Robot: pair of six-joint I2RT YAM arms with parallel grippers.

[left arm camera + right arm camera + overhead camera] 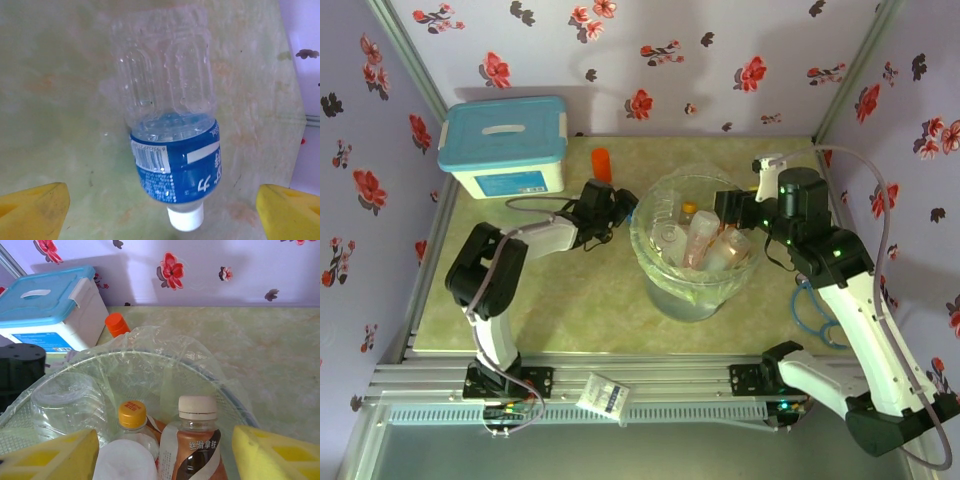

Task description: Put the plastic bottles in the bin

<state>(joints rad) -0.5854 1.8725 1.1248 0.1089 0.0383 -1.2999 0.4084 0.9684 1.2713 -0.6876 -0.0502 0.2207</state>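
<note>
The left gripper (162,202) gapes wide, its fingers either side of a blue-labelled bottle (172,150) lying on the table (60,100) at the bin's (690,300) ten o'clock. The right gripper (165,452), fingers spread, hangs over the bin's two o'clock rim, with several bottles (192,440) inside.

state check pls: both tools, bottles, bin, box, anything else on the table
left tool: open, straddling the blue-label bottle, not touching it
blue-label bottle: lying on the table, white cap on, not gripped
right tool: open, empty, above the bin
bin: bag-lined, holding several bottles
box: lid shut
orange cylinder: upright on the table
</note>
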